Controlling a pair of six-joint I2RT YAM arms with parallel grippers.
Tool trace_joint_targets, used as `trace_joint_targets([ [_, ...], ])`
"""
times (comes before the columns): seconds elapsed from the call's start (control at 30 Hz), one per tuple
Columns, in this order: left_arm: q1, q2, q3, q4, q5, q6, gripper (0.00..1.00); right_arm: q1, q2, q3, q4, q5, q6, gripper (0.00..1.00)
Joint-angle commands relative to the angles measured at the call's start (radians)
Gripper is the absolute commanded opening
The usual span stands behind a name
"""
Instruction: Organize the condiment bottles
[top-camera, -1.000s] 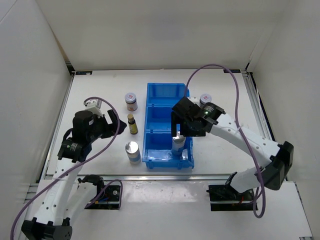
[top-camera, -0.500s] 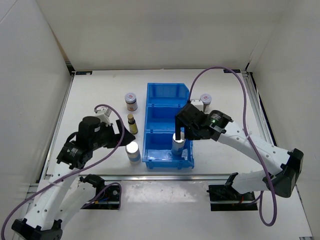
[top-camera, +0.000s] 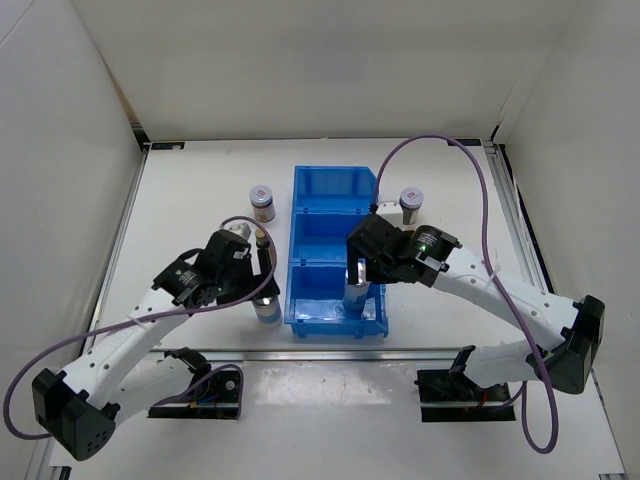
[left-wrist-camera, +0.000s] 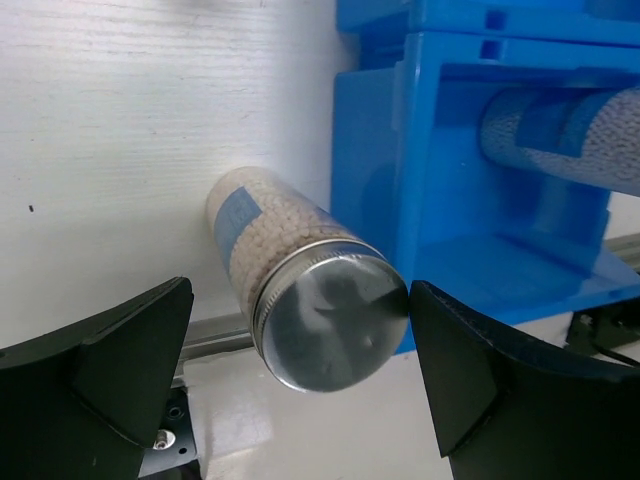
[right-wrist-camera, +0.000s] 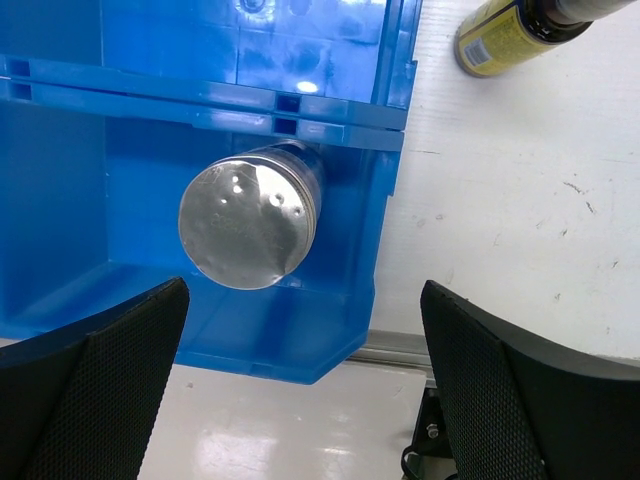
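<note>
No legible text anywhere, print on the yellow-labelled bottle (right-wrist-camera: 495, 40) too small to read

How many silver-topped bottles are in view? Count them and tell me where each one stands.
2. One silver-topped bottle stands in the blue bin's nearest compartment; the other stands on the table just left of the bin. None seems hidden.

Overhead camera down on whole table (top-camera: 200, 180), wrist cameras close above, both sharing blue bin (top-camera: 335, 190)
</note>
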Motion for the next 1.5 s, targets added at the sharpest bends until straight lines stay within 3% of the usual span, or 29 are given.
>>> trace_joint_targets([
  [0.0, -0.021, 0.022, 0.03, -0.011, -0.083, -0.026, 1.0, 0.003, -0.006, 0.002, 0.026, 0.034, 0.01, 1.0],
  [0.23, -0.072, 0.119, 0.041, -0.011, -0.143, -0.035, 1.0, 0.003, -0.006, 0.002, 0.026, 0.025, 0.01, 1.0],
  [0.47, -0.11, 0.177, 0.116, -0.011, -0.186, -0.026, 0.76, 0.003, -0.006, -0.008, 0.035, 0.025, 0.001, 1.0],
  [0.57, -0.11, 0.177, 0.17, -0.041, -0.206, -0.037, 0.57, 0.003, -0.006, -0.008, 0.035, 0.025, 0.001, 1.0],
  [0.63, -0.121, 0.167, 0.214, -0.089, -0.222, -0.037, 0.51, 0.003, -0.006, -0.017, 0.035, 0.025, 0.001, 1.0],
  [0.9, -0.198, 0.231, 0.601, -0.207, -0.278, -0.017, 0.34, 0.003, -0.083, -0.073, 0.057, 0.046, 0.03, 1.0],
  [1.0, -0.248, 0.295, 0.7, -0.207, -0.278, -0.006, 0.33, 0.003, -0.107, -0.083, 0.057, 0.057, 0.041, 1.0],
  [1.2, -0.331, 0.412, 0.754, -0.184, -0.321, 0.014, 0.34, 0.003, -0.152, -0.103, 0.057, 0.077, 0.078, 1.0],
  [1.47, -0.35, 0.469, 0.587, -0.051, -0.279, 0.005, 0.43, 0.003, -0.206, -0.13, 0.057, 0.106, 0.099, 1.0],
])
